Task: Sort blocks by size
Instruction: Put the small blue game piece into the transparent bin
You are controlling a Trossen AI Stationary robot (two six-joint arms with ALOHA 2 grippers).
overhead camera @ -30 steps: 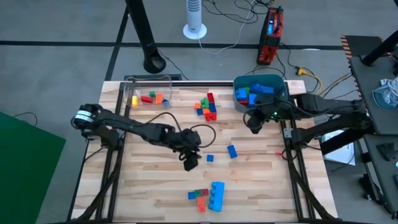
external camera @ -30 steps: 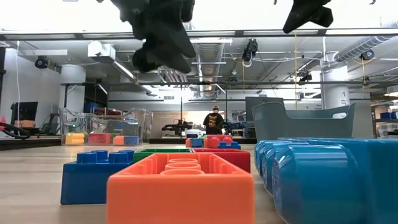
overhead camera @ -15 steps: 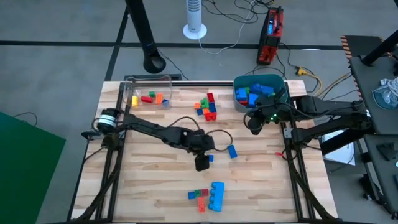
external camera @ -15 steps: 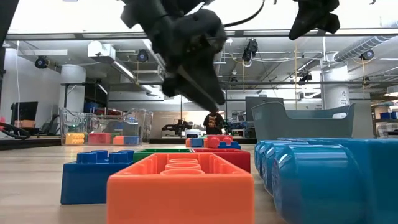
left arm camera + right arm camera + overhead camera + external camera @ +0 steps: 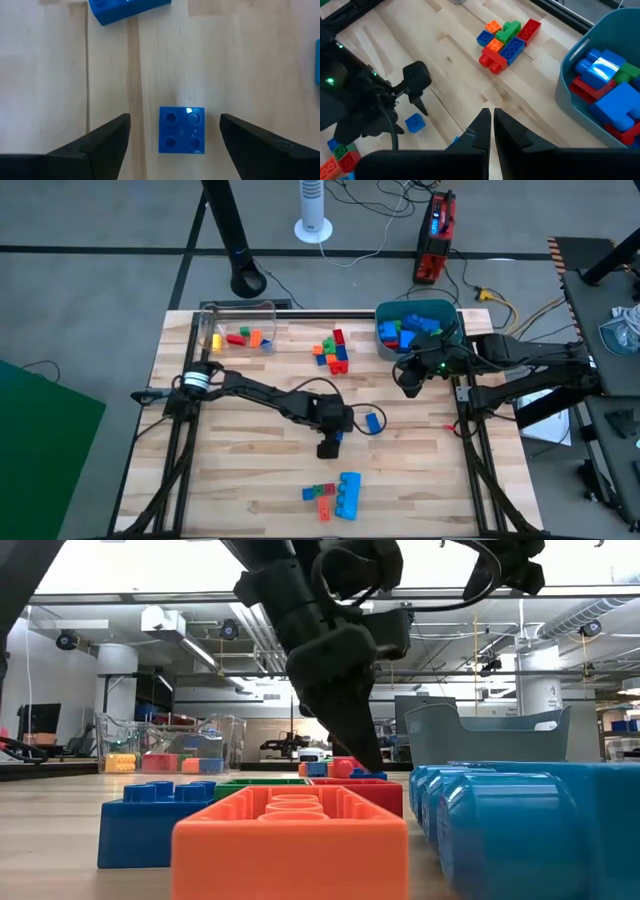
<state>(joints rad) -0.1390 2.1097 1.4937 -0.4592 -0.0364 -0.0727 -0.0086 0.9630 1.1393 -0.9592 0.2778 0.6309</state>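
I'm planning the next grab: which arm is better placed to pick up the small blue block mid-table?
The left: its open gripper straddles the small blue block. The right gripper is shut, beside the teal tub.

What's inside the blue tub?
The teal tub holds chunky blocks: mostly blue, some red, one green. Whatever lies beneath that top layer is covered. The right end effector, shut, hovers beside the tub, not in it.
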